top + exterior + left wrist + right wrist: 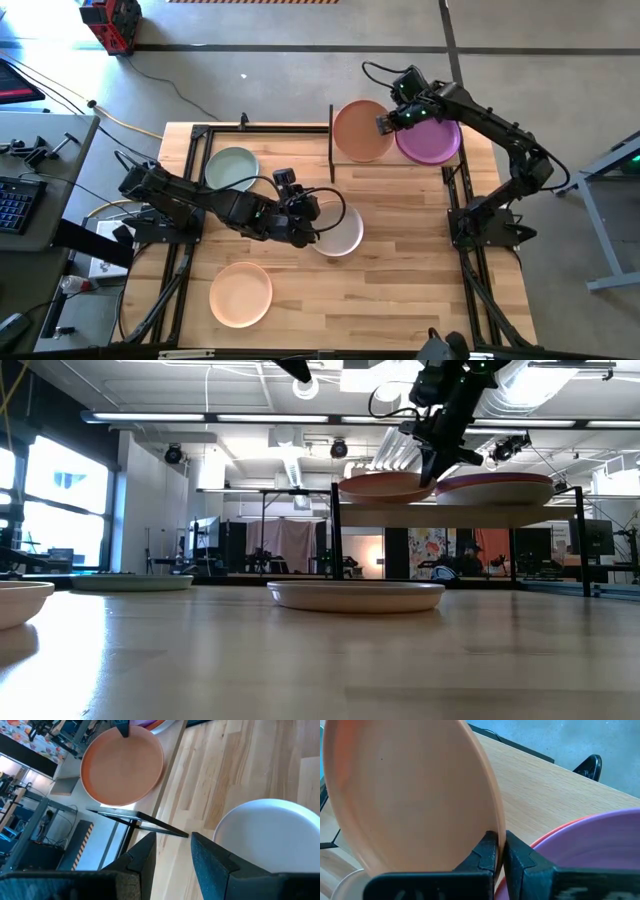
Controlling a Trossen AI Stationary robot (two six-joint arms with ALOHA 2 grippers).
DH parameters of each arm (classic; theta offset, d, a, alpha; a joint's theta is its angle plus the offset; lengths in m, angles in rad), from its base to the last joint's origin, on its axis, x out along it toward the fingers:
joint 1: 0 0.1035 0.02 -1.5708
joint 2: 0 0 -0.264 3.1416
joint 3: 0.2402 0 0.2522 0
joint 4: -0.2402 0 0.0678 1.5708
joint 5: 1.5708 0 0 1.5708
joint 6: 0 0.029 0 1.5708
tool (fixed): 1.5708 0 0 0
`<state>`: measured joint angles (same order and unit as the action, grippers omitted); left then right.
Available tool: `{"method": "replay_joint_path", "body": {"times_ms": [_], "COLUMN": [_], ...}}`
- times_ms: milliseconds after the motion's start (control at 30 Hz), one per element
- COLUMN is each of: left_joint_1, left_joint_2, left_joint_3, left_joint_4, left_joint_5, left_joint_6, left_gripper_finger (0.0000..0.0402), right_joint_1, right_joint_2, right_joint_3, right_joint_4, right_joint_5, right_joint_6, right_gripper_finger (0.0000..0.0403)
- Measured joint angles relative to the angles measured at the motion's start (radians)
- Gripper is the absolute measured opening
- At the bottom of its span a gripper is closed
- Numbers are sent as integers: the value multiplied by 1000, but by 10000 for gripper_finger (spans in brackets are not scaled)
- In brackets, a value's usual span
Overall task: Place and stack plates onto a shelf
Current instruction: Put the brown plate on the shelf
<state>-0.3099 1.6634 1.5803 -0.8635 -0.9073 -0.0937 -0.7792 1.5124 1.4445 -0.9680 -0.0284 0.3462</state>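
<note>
The light-wood shelf (470,515) stands at the table's far right. On it, a purple plate (432,140) lies on a reddish plate whose rim (555,832) shows beneath it. A terracotta plate (360,130) sits low over the shelf's left half, with my right gripper (386,123) shut on it. My left gripper (172,852) hovers open above the table's middle, beside a white plate (340,232) that rests flat on the tabletop. A sage green plate (232,168) and a pale peach plate (240,293) lie flat on the table's left. My right gripper pinches the terracotta plate's rim (496,827) on the side next to the purple plate, one finger on the upper face and one on the outer side. The fingers (432,465) slant down from the right. The plate tilts slightly; whether it rests on the shelf I cannot tell.
A black upright post (331,140) stands at the shelf's left edge, close to the terracotta plate. Black frame rails (190,150) run along the table's left and right sides. Bare wood (400,280) lies toward the near right.
</note>
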Motion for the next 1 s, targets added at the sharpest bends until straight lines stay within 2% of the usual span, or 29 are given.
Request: {"method": "replay_joint_path", "body": {"times_ms": [267,567,767,1000], "left_joint_1": [0,0,0,3], "left_joint_2": [0,0,0,0], "left_joint_3": [0,0,0,0], "left_joint_4": [0,0,0,0], "left_joint_5": [0,0,0,0], "left_joint_6": [0,0,0,-6], "left_gripper_finger": [111,111,111,111], "right_joint_1": [0,0,0,16], "right_joint_2": [0,0,0,0], "right_joint_3": [0,0,0,0], "right_joint_4": [2,36,38,68], "right_joint_5": [-11,-16,31,-169], "right_joint_6": [3,42,64,100], "right_gripper_finger": [7,68,102,101]}}
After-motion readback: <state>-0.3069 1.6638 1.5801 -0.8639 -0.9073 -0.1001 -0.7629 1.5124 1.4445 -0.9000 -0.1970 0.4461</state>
